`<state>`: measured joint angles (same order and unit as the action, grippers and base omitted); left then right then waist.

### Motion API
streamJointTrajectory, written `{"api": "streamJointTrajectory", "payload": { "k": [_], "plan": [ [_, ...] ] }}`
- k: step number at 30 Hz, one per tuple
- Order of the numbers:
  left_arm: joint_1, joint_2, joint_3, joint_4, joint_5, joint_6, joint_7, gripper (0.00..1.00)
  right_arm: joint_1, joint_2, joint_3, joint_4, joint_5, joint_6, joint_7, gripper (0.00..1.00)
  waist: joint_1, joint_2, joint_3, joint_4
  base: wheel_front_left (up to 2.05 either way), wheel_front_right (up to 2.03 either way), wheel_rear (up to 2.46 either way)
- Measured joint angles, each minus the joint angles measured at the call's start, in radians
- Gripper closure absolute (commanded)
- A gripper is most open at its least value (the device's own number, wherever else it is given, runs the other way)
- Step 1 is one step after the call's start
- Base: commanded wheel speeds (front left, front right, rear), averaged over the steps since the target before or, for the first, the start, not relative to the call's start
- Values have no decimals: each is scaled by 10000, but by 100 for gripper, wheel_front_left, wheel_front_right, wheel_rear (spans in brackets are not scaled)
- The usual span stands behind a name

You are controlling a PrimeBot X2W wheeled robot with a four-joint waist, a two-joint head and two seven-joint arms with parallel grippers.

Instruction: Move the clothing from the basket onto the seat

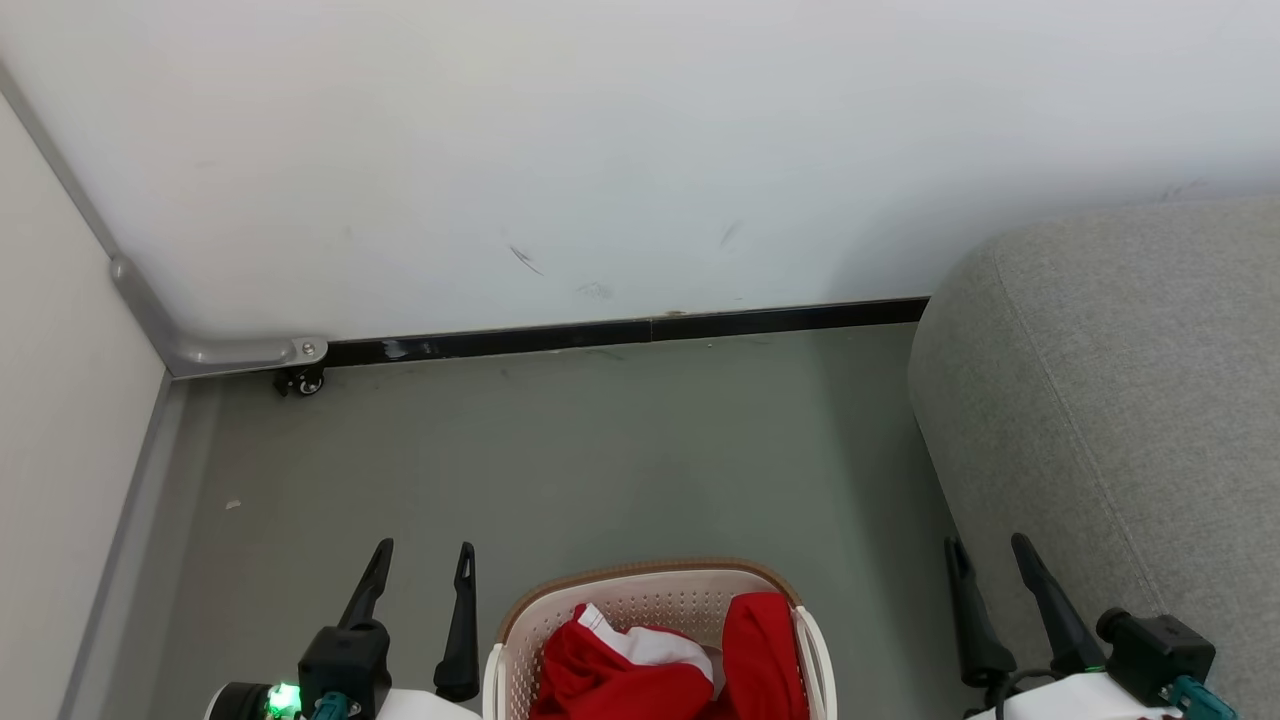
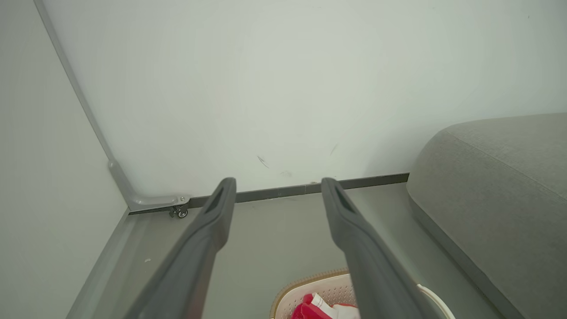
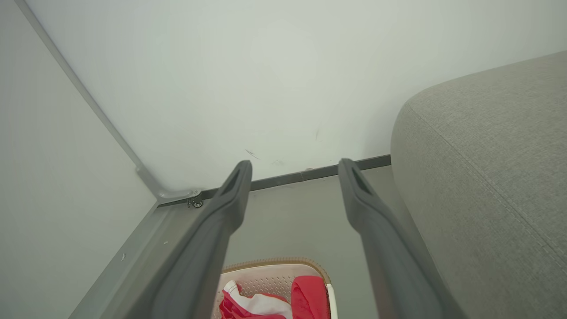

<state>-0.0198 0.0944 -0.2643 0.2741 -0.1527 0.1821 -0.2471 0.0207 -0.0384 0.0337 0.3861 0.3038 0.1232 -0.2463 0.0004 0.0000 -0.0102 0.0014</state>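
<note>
Red clothing [image 1: 660, 660] with white bands lies bunched inside the cream basket [image 1: 640, 582] with a brown rim, on the floor at the bottom middle of the head view. The clothing [image 3: 305, 292] and basket [image 3: 274, 265] show again low in the right wrist view, and the basket [image 2: 310, 281] in the left wrist view. My left gripper [image 1: 423, 560] stands open just left of the basket, nothing between its fingers. My right gripper [image 1: 988, 550] is open to the basket's right, in front of the grey seat [image 1: 1120, 400]. Both hang above the floor, apart from the clothing.
A white wall with a dark baseboard [image 1: 620, 332] runs across the back. At the left a pale panel on a metal frame ends in a small caster wheel [image 1: 300, 381]. Grey floor [image 1: 560, 460] stretches between wall, seat and basket.
</note>
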Motion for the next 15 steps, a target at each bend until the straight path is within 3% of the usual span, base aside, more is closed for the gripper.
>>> {"api": "streamJointTrajectory", "payload": {
  "k": [15],
  "plan": [
    [-5,67,-194,84,226,-82,0,0,-9,0,25,38,144,0,0,0,-1,0,76,-37,0,0,0]
  ]
}}
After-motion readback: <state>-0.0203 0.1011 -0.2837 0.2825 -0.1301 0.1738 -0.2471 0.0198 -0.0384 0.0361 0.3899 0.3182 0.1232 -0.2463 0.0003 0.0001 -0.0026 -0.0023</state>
